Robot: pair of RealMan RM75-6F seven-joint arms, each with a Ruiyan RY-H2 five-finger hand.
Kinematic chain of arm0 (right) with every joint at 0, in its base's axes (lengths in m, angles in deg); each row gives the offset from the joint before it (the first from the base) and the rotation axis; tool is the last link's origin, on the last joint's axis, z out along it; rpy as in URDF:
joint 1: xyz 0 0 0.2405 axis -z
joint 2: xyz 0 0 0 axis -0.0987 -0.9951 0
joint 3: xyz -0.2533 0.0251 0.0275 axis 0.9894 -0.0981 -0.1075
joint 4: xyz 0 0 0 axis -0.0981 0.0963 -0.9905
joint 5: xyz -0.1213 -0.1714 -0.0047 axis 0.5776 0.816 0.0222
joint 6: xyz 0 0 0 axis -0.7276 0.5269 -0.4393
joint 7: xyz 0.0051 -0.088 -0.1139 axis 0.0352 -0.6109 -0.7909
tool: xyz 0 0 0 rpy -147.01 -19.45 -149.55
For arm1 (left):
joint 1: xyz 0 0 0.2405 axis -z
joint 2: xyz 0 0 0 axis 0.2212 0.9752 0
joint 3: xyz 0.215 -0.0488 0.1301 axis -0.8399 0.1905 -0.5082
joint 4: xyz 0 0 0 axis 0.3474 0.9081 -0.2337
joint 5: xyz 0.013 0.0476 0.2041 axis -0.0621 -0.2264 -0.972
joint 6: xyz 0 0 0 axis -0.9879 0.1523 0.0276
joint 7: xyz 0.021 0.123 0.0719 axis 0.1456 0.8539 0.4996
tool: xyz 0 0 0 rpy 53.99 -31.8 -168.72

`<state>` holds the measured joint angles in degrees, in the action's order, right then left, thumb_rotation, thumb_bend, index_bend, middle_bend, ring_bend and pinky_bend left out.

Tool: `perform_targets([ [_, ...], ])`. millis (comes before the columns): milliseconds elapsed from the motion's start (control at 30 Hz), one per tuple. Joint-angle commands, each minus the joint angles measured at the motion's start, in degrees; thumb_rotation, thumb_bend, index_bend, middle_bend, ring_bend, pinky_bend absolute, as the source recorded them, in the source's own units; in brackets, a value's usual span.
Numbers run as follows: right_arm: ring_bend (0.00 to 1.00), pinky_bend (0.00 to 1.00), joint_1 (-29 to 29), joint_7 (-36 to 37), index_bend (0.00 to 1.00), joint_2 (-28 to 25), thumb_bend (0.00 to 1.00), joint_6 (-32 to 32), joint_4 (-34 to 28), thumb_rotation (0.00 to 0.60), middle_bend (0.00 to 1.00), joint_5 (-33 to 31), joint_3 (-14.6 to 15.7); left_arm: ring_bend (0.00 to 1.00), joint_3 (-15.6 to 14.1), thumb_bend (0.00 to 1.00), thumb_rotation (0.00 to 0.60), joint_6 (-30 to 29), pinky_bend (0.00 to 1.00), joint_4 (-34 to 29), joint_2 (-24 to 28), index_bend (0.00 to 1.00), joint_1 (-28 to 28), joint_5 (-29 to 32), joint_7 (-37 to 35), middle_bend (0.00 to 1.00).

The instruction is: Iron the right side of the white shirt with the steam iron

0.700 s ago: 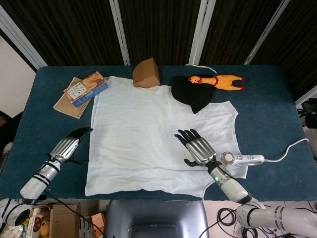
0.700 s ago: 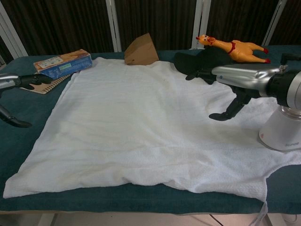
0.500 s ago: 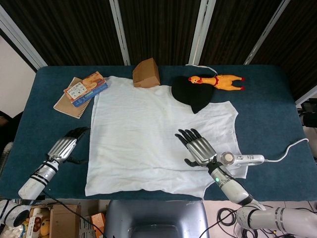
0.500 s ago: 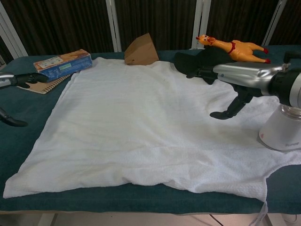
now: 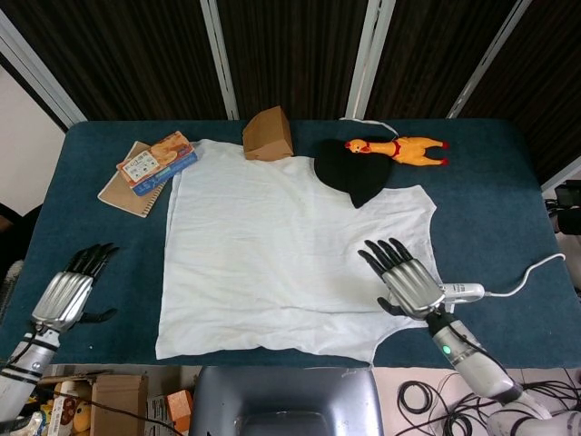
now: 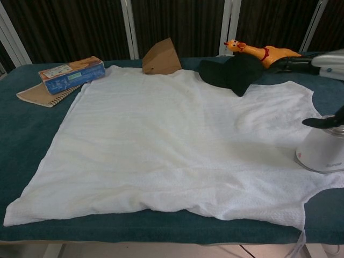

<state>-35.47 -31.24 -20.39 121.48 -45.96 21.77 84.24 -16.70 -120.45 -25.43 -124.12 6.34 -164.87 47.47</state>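
Note:
The white shirt (image 5: 281, 245) lies spread flat across the blue table (image 5: 490, 182). The white steam iron (image 5: 461, 292) stands on the shirt's right edge, and in the chest view its body (image 6: 321, 151) is at the right edge. My right hand (image 5: 406, 278) hovers over the iron's inner end with its fingers spread and grips nothing. The chest view shows that hand (image 6: 329, 58) at the frame edge, its thumb just above the iron. My left hand (image 5: 66, 295) is off the shirt near the table's front left edge, fingers extended and empty.
A black cloth (image 5: 354, 174) overlaps the shirt's far right part, and a rubber chicken (image 5: 399, 147) lies behind it. A brown cardboard box (image 5: 268, 134) sits at the shirt's far edge. A boxed item (image 5: 156, 162) lies on a notebook (image 5: 120, 193) far left. The iron's cord (image 5: 528, 274) trails right.
My right hand has moved a little right and up, from beside the iron to above it. My left hand has drawn back from the shirt's left edge toward the front left corner.

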Motion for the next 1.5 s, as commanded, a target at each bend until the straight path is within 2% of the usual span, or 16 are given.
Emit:
perform_targets([
  [33, 0.00, 0.00, 4.3, 7.5, 0.00, -6.8, 0.25, 1.5, 0.5, 0.600, 0.00, 3.5, 4.5, 0.00, -2.8, 0.06, 0.600, -5.8, 0.10, -2.1, 1.6, 0.07, -5.3, -1.8, 4.7, 0.05],
  [200, 0.00, 0.00, 4.5, 16.3, 0.00, -9.3, 0.25, -3.0, 5.1, 0.600, 0.02, 2.6, 5.5, 0.00, -3.9, 0.06, 0.600, -7.4, 0.10, 0.1, 0.1, 0.07, -7.3, -3.1, 4.3, 0.05],
  [333, 0.00, 0.01, 3.5, 20.0, 0.01, -8.4, 0.25, -6.5, 9.2, 0.600, 0.07, 1.9, 5.1, 0.00, -3.5, 0.06, 0.600, -5.8, 0.10, 1.7, -1.2, 0.07, -7.1, -2.4, 3.6, 0.06],
  [600, 0.09, 0.10, 1.5, 26.4, 0.13, -5.3, 0.25, -12.6, 15.7, 0.600, 0.14, 0.3, 3.6, 0.00, -3.2, 0.06, 0.600, -1.9, 0.10, 2.0, -2.2, 0.07, -5.8, -2.0, 4.5, 0.06],
  [667, 0.12, 0.16, 1.3, 27.3, 0.16, -4.9, 0.25, -13.4, 16.5, 0.600, 0.17, 0.2, 3.5, 0.00, -3.1, 0.06, 0.600, -1.4, 0.10, 1.9, -2.3, 0.07, -5.6, -1.8, 4.7, 0.06],
  [867, 0.16, 0.20, 1.0, 28.0, 0.20, -4.6, 0.28, -14.2, 17.5, 0.600, 0.20, 0.7, 3.4, 0.00, -2.8, 0.06, 0.600, -0.9, 0.10, 1.7, -2.4, 0.07, -5.4, -1.5, 5.2, 0.06],
  [1133, 0.29, 0.33, 0.1, 30.7, 0.36, -5.2, 0.37, -17.3, 17.1, 0.600, 0.31, 1.1, 3.4, 0.00, -2.7, 0.06, 0.600, 0.4, 0.10, 1.5, -2.3, 0.07, -5.3, -0.9, 5.2, 0.06],
  [1500, 0.30, 0.37, 0.1, 29.1, 0.37, -5.1, 0.37, -18.4, 17.3, 0.600, 0.31, -0.3, 3.2, 0.00, -2.7, 0.06, 0.600, 0.7, 0.10, 1.6, -2.1, 0.07, -5.5, -1.1, 5.0, 0.06],
])
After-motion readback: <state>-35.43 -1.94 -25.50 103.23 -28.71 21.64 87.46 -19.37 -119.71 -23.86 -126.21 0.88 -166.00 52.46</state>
